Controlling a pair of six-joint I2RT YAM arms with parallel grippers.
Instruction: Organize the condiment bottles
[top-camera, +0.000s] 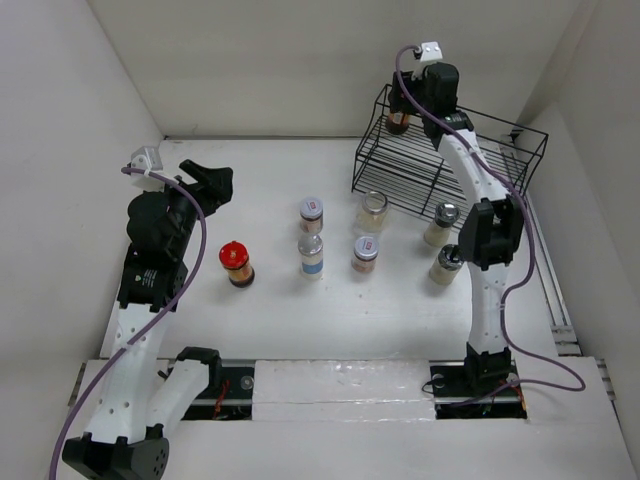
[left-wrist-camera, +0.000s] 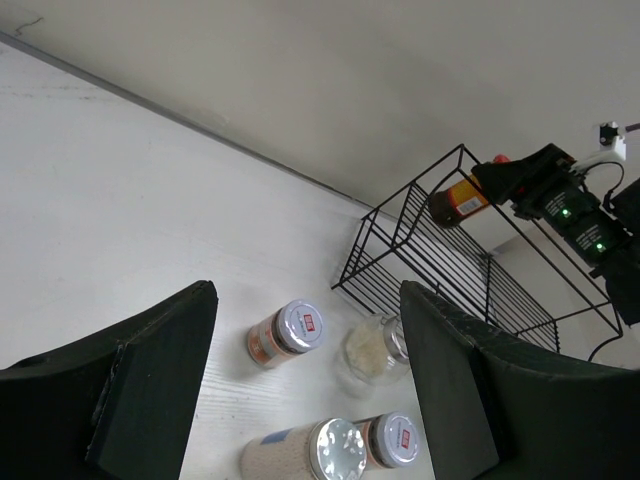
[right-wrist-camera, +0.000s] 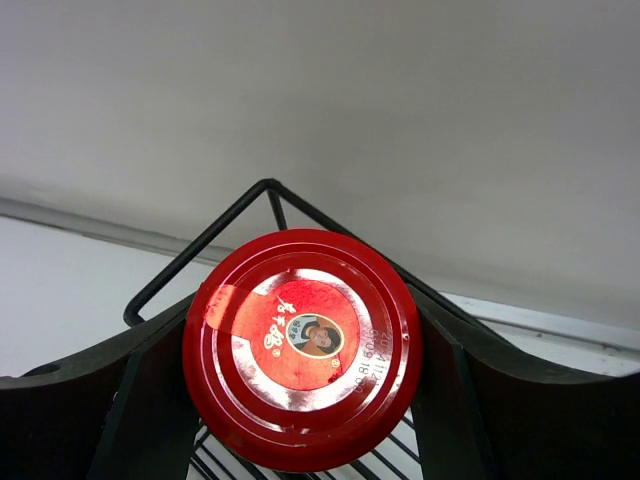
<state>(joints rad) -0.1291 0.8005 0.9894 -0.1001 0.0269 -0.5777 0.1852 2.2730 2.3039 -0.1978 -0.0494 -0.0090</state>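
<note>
My right gripper (top-camera: 402, 112) is shut on a red-lidded jar of dark sauce (right-wrist-camera: 300, 345), held over the back left corner of the black wire rack (top-camera: 400, 165). The held jar also shows in the left wrist view (left-wrist-camera: 458, 200). A second red-lidded jar (top-camera: 236, 262) stands on the table at the left. My left gripper (top-camera: 205, 182) is open and empty, above the table behind that jar. Several jars stand mid-table: a silver-lidded one (top-camera: 311, 212), a white-capped one with a red label (top-camera: 311, 254), a clear one with pale contents (top-camera: 372, 212) and an orange one (top-camera: 365, 254).
Two more silver-lidded jars (top-camera: 441, 224) (top-camera: 446, 264) stand in front of the rack beside the right arm's column. White walls close the table at the back and both sides. A cable runs along the right edge.
</note>
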